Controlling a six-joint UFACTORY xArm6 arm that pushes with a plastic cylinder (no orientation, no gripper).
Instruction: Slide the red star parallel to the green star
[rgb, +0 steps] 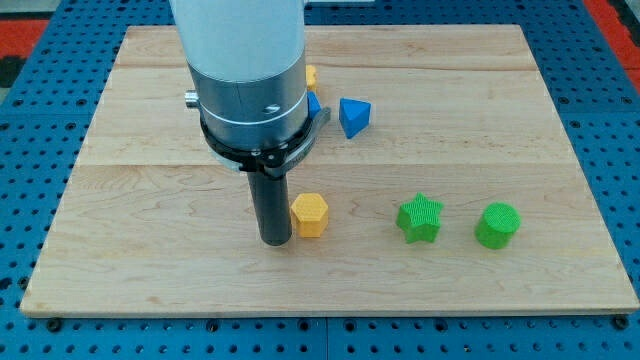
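Observation:
The green star (419, 218) lies on the wooden board (130, 250) right of centre, near the view's bottom. No red star shows; the arm's wide body may hide it. My tip (275, 240) rests on the board just left of a yellow hexagonal block (310, 214), close to or touching it. The green star is well to the right of my tip.
A green round block (497, 225) sits right of the green star. A blue block (354, 116) lies above centre. Another blue block (313, 104) and a yellow block (311, 75) peek out from behind the arm's body (245, 70).

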